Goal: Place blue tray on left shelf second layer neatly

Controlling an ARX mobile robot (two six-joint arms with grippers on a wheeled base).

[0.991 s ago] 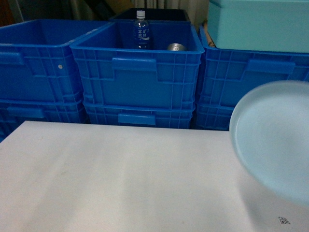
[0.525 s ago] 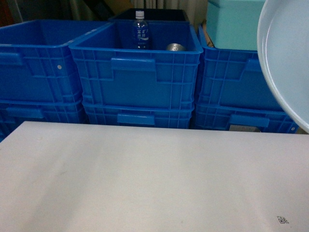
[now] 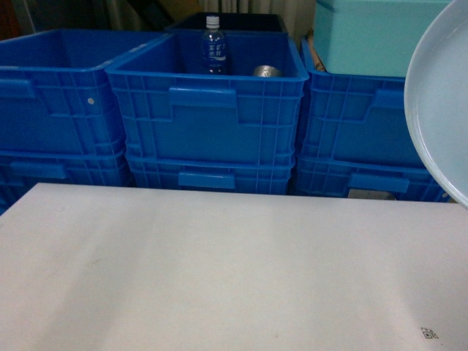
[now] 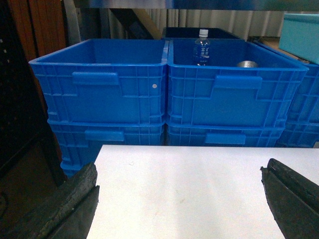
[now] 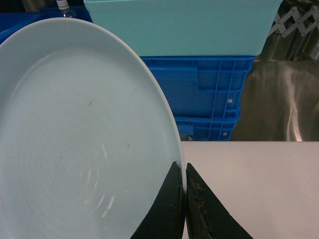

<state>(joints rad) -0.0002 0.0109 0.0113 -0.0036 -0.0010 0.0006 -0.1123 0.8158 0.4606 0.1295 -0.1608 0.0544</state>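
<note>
Right gripper (image 5: 185,199) pinches the rim of the pale blue round plastic tray (image 5: 79,144), far turquoise box (image 5: 184,25) atop dark-blue ribbed crates (image 5: 209,94)

Left gripper (image 4: 179,199) jaws spread wide, right gripper (image 5: 185,199) jaws pinched on blue tray (image 5: 84,144) rim

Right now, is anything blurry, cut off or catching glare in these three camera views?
Head view: the pale blue round plastic tray is soft-edged and cropped at the right; the white tabletop shows faint shadow bands. Left wrist view: the left claw is dark and near. Right wrist view: small glints on the tray; the right claw is black.
</note>
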